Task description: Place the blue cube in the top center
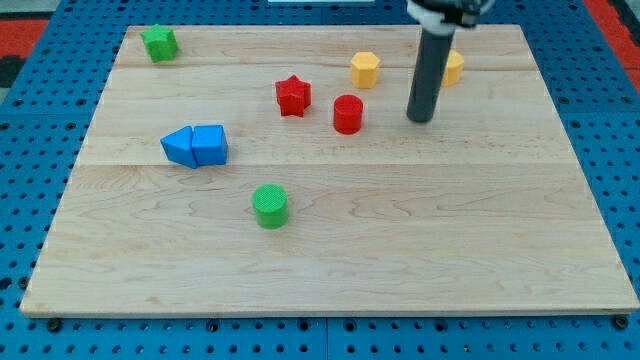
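Observation:
The blue cube [211,145] lies at the board's left middle, touching a blue triangular block [180,147] on its left. My tip [420,119] stands on the board in the upper right part, far to the right of the blue cube. It is just right of the red cylinder [347,114] and below-left of a yellow block [452,68] partly hidden behind the rod.
A green star-like block [158,42] sits at the top left corner. A red star [293,95] and a yellow hexagonal block [365,69] lie near the top centre. A green cylinder [269,206] sits below the centre. The wooden board [330,270] lies on a blue pegboard.

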You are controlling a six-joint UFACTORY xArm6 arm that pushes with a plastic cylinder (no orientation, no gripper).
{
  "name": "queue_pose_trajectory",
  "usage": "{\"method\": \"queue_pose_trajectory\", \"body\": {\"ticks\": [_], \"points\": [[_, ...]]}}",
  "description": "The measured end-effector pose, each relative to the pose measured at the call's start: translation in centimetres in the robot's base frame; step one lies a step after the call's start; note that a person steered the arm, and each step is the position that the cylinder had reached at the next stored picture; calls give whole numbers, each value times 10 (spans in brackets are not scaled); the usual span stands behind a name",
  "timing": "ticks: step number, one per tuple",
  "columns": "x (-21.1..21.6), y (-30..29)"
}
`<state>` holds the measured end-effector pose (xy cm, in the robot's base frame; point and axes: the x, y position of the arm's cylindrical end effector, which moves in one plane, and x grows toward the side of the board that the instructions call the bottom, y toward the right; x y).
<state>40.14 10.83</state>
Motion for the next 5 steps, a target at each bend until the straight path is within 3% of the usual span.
{"method": "queue_pose_trajectory", "body": {"ticks": [2, 3, 5], "points": [[66, -179], [38, -241], [-62, -250]]}}
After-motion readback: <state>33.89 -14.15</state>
